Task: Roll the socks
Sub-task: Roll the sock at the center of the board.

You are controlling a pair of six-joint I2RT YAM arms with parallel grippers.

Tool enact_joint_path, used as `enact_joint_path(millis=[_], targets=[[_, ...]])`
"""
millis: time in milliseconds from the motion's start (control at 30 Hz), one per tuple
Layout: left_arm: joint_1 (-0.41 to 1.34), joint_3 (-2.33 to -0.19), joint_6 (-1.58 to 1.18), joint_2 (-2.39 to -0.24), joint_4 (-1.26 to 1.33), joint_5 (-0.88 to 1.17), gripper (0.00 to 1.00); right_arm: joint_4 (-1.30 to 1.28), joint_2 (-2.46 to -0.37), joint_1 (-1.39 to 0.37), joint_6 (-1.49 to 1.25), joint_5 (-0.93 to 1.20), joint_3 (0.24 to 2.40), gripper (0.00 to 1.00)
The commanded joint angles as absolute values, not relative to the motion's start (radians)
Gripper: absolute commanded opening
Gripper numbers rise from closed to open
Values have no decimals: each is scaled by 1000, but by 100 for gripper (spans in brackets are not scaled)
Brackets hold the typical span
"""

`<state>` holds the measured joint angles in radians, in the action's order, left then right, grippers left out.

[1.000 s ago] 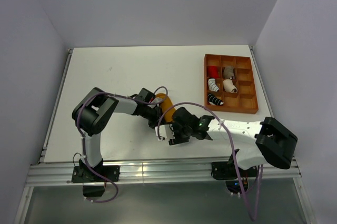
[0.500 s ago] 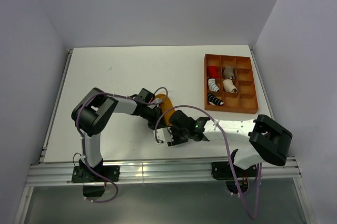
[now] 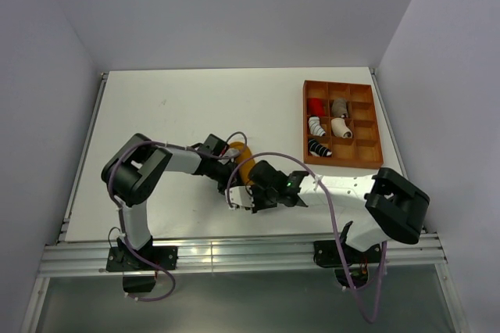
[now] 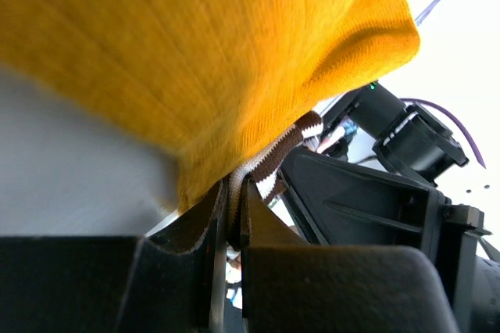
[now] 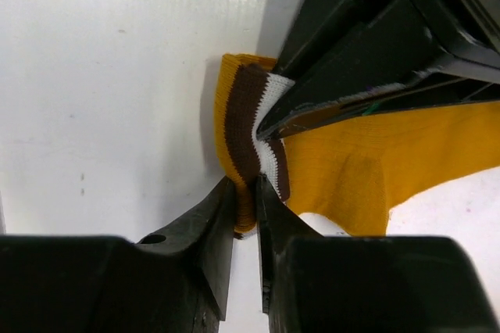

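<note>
Left pincer (image 4: 233,192): I clench it on the striped cuff of the mustard sock (image 4: 195,51) | sock lies on the bench (image 3: 156,98), front middle, between my arms | right pincer (image 5: 246,188): clamped on the same cuff's edge | black-and-white sock (image 3: 319,148) sits in the wooden tray (image 3: 342,165), far right

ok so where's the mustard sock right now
In the top view, the mustard sock lies front-centre on the table, left of the wooden tray. Its striped cuff is gripped by both the left claw and the right claw.
</note>
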<state>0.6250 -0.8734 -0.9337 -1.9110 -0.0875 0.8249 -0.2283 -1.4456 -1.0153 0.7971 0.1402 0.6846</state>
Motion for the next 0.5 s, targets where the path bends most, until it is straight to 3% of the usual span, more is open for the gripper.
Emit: enact_joint_path(millis=[0, 133, 467], targets=[[646, -831, -940, -1864, -126, 671, 9, -362, -1465, -961, 765, 267, 725, 21], [646, -808, -979, -1787, -66, 563, 19, -518, -1497, -890, 796, 422, 778, 21], [647, -718, -1028, -1605, 83, 269, 21, -811, -1678, -735, 902, 666, 974, 21]])
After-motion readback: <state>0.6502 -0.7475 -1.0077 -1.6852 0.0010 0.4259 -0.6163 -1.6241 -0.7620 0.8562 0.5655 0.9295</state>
